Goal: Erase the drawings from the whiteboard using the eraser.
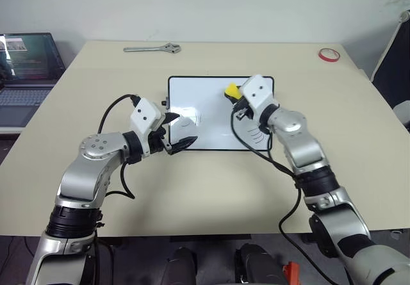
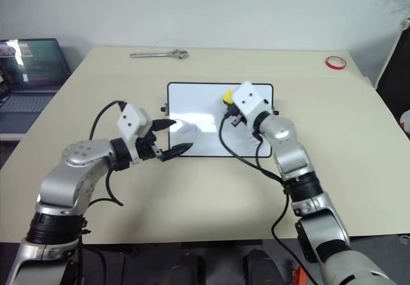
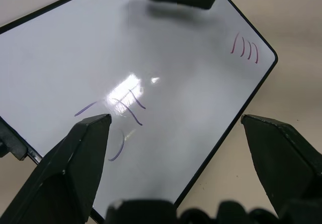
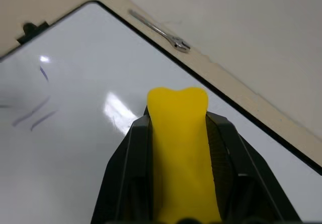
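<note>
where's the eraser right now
The eraser is clamped in the right gripper, held over the far right part of the whiteboard, in the middle of the table, as the head views show.

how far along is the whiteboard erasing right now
Done: the eraser is picked up, clamped in the right gripper over the whiteboard. In hand: bringing it to the marks; whether it touches the board can't be told. Left: the blue strokes and the red curved strokes are both unerased. The left gripper hangs open over the board's near left part.
</note>
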{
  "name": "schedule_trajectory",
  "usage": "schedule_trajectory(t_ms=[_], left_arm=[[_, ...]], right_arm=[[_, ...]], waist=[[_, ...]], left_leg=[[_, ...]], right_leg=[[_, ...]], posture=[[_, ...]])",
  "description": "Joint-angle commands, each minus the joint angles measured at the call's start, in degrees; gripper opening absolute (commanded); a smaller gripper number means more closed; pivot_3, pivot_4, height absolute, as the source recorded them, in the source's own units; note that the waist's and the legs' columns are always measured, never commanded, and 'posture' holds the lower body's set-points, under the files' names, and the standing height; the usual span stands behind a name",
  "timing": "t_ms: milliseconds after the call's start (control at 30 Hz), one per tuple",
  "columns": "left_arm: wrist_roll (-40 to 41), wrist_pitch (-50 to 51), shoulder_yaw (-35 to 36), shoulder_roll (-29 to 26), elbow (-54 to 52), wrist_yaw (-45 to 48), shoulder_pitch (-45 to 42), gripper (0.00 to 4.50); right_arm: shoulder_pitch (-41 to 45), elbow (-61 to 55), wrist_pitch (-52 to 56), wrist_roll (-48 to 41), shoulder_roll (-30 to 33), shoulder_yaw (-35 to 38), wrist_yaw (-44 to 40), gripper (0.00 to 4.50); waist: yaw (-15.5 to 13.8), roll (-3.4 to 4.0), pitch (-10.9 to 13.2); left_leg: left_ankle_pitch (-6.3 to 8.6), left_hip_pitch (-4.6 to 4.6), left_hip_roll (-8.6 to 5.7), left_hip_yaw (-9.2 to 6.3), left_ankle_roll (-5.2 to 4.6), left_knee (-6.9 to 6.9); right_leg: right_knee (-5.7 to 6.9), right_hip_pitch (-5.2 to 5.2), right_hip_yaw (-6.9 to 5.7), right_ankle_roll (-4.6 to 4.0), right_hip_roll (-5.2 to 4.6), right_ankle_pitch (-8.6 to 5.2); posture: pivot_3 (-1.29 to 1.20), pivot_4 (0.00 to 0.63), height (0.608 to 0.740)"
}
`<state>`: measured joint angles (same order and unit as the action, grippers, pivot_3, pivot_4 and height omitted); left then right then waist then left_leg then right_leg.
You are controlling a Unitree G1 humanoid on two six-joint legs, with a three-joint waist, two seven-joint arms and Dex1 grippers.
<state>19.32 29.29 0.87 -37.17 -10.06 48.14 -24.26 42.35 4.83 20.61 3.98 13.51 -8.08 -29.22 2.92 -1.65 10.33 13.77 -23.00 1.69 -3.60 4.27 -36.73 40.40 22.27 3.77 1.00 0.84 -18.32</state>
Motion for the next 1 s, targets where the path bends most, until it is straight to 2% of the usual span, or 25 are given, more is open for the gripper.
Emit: schedule_trajectory(t_ms=[33,167,300,467,667,1000], left_arm=[[3.6,-2.1,-0.3,0.7,-4.0,3.9,0.9,4.50],[4.4,-2.2,-1.3,0.5,-4.3,6.1,1.0,4.50],[5.0,-2.5,-2.1,-0.6,-4.7,9.5,3.0,4.50],[3.0,-5.1,-2.7,-2.3,-3.0,10.7,5.3,4.50],[0.5,-9.0,-3.0,-2.5,1.1,10.8,5.4,4.50],[-0.1,-9.8,-3.4,-2.1,2.0,11.5,4.7,4.50]], right_arm=[[-5.6,-14.8,8.2,-5.6,3.9,0.6,-6.2,1.10],[-16.0,-29.3,14.1,-10.3,9.3,2.6,-9.7,1.10],[-25.8,-39.5,16.7,-16.4,11.0,6.0,-10.1,1.10],[-31.8,-42.6,16.0,-15.1,12.1,8.6,-5.8,1.10],[-42.9,-41.9,8.6,-9.2,13.5,10.9,-0.1,1.10],[-45.3,-43.5,7.7,-9.7,11.6,9.4,3.2,1.10]], waist=[[-0.1,0.00,0.0],[-0.1,0.03,0.0],[0.0,0.04,0.0],[0.3,0.04,0.0],[-0.2,0.03,0.0],[-0.1,0.03,0.0]], left_leg=[[0.00,-0.01,0.01,-0.01,0.00,0.07],[0.00,-0.04,-0.01,-0.03,0.00,0.13],[0.01,-0.01,-0.04,-0.05,-0.01,0.35],[0.00,0.11,-0.08,0.10,-0.01,0.36],[0.00,0.06,-0.11,0.11,0.00,0.39],[0.00,0.11,-0.10,0.17,0.00,0.39]], right_leg=[[-0.08,0.00,-0.02,0.00,-0.02,0.00],[-0.23,-0.02,-0.04,0.00,-0.02,0.00],[-0.43,-0.07,-0.09,0.00,0.00,0.00],[-0.40,-0.08,0.03,0.00,0.07,0.00],[-0.45,-0.08,0.01,0.02,0.08,-0.01],[-0.42,-0.08,0.08,0.01,0.10,-0.01]], posture=[[0.00,0.150,0.740],[0.00,0.150,0.740],[0.00,0.150,0.740],[0.00,0.150,0.740],[0.00,0.150,0.740],[0.00,0.150,0.740]])
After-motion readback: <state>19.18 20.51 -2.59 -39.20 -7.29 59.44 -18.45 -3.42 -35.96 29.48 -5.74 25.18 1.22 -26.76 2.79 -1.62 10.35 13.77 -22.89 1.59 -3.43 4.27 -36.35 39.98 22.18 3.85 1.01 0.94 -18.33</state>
